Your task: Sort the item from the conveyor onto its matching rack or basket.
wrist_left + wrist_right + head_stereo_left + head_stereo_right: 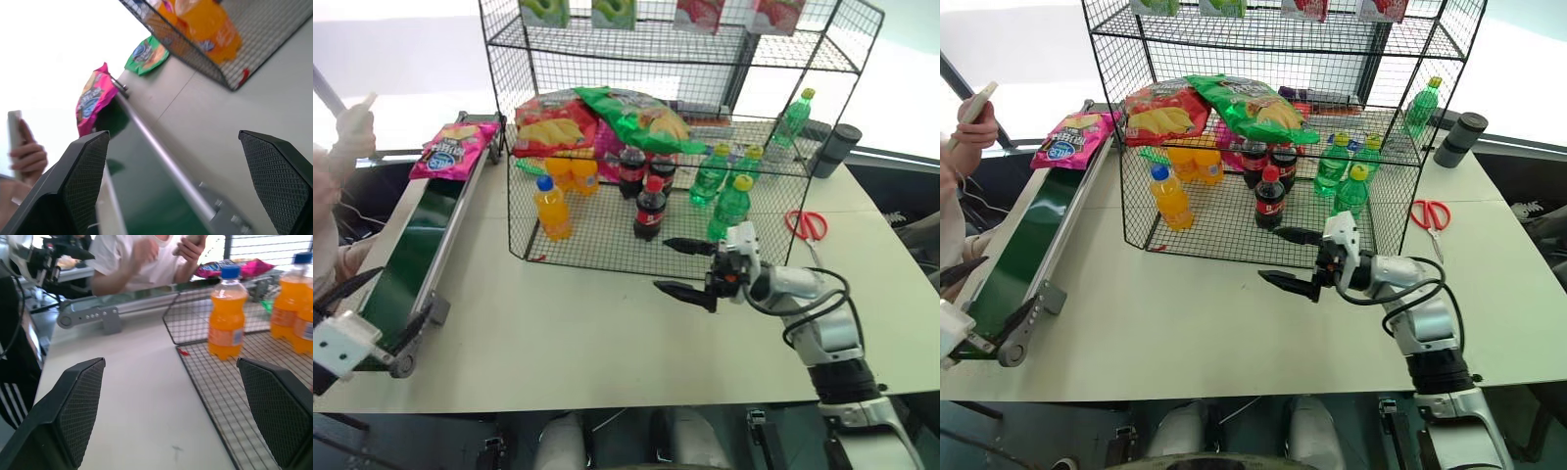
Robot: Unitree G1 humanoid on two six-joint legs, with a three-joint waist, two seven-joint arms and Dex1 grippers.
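We spot the pink chip bag [456, 149] lying at the conveyor's [411, 257] far end, beside the wire rack [656, 147]. It looks light, crinkly, puffed and slippery, so we'd pinch a sealed edge. Right hand [688, 267] spread, empty; left hand [176, 186] spread too.

We see crinkly glossy foil pink chip bag [456, 148], black wire rack [656, 127], matt green belt [406, 259], smooth matt tabletop [568, 333]
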